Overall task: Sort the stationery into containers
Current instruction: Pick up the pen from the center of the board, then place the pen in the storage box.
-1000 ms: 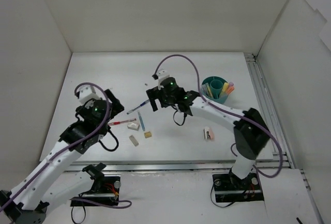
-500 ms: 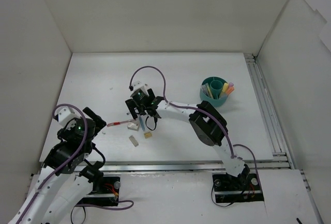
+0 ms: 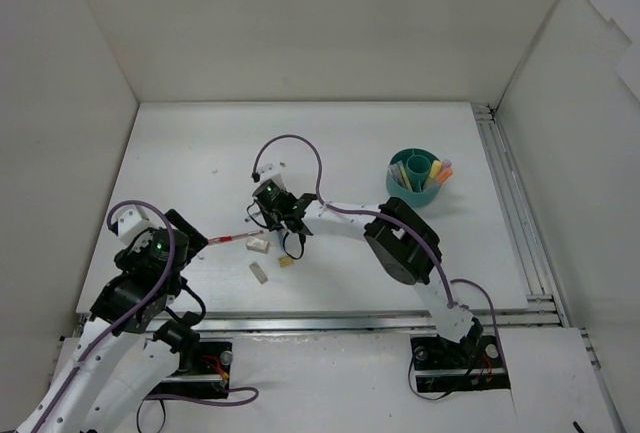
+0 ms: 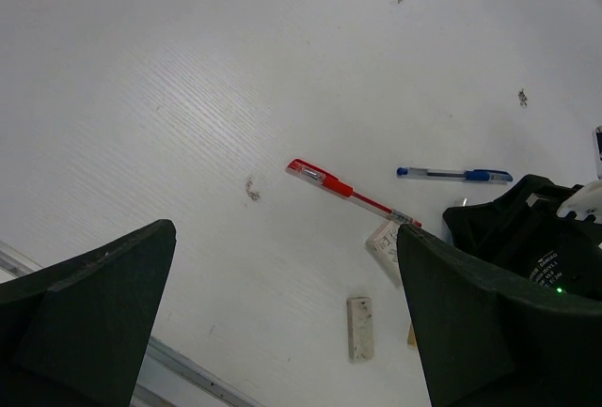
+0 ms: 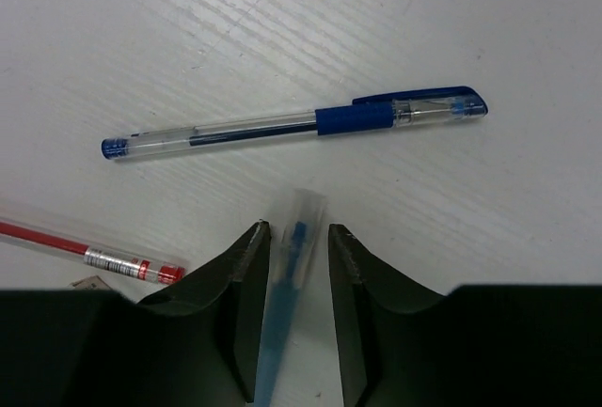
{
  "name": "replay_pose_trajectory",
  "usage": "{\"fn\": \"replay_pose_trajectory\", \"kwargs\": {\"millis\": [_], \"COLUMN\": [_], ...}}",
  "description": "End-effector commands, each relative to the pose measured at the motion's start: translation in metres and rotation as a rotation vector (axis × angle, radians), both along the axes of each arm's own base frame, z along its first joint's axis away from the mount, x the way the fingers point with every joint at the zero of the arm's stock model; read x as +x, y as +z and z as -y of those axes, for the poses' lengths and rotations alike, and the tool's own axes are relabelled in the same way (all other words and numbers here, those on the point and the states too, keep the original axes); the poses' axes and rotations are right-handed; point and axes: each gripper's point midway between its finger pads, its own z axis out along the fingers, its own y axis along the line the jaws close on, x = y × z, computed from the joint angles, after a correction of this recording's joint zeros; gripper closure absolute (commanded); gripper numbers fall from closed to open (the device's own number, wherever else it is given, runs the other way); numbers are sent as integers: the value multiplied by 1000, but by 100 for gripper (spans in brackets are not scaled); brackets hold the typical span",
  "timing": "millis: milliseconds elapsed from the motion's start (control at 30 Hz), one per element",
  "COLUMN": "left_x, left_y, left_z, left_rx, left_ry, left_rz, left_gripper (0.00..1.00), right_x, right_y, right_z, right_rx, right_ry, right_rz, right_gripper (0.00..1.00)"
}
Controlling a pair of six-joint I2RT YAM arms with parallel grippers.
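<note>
My right gripper (image 5: 299, 233) is down on the table astride a blue pen with a clear cap (image 5: 287, 294). Its jaws are narrow, the left one against the pen and a thin gap at the right one. A second blue pen (image 5: 301, 123) lies just beyond it and a red pen (image 5: 94, 257) lies to its left. My left gripper (image 4: 285, 230) hangs wide open and empty above the table, short of the red pen (image 4: 348, 191). The teal container (image 3: 418, 175) stands at the far right with several markers in it.
A grey-white eraser (image 4: 360, 327) and a printed white eraser (image 4: 386, 242) lie near the red pen. A small tan eraser (image 3: 286, 261) lies beside them. The right arm (image 3: 400, 238) stretches across the middle of the table. White walls enclose the table.
The right gripper moved a little left from above the middle of the table, came down over the pens and narrowed its jaws around the capped blue pen. The left arm pulled back toward the near-left corner.
</note>
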Motion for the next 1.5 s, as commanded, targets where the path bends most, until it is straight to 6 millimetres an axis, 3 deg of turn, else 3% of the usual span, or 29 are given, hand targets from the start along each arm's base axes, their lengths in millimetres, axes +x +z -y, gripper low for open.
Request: {"fn": "replay_pose_trajectory", "kwargs": {"millis": [0,33,133,267,300,333,367,400,433,467,500,567,600,767,833,900,1067,1333,1467], "left_x": [7,7,7,11,13,15,17,19,22,26,30,41,45,68,74,83,97,112,114], "left_y": [3,3,1,0,1,0,2,2,1,5,3,10,7,13,11,12,9,2,1], "left_z": [1,1,2,4,5,7,9,9,12,16,18,25,29,43,48,50,54,61,64], "left_rx": [-15,-17,-17,-15,-15,-14,-12,-12,-11,-7,-8,-15,-7,-29,-35,-42,-57,-55,-68], "left_ry": [14,16,17,9,6,1,-10,-9,-26,-47,-57,-91,-120,-196,-234,-250,-277,-304,-311], "left_rz": [25,25,22,21,25,20,24,24,13,25,17,45,30,73,62,60,38,5,16], "left_gripper": [0,0,0,0,0,0,0,0,0,0,0,0,0,0,0,0,0,0,0], "right_x": [-15,-16,-14,1,12,8,2,17,19,22,24,23,26,37,32,42,59,74,81], "right_y": [15,18,25,52,65,72,82,94,118,128,147,163,184,196,202,206,197,185,174], "right_z": [2,3,17,31,27,35,30,44,51,61,74,89,102,168,179,206,254,297,301], "right_rx": [35,39,15,65,155,195,278,320,365,386,361,316,278,181,178,164,159,172,201], "right_ry": [5,5,-27,-18,13,47,131,129,174,225,278,366,393,426,500,482,453,412,400], "right_rz": [-36,-35,0,75,92,100,85,130,222,254,354,438,525,642,679,699,682,653,617], "right_gripper": [73,83,100,100,100,100,100,100,100,100,100,100,100,100,100,100,100,98,96]}}
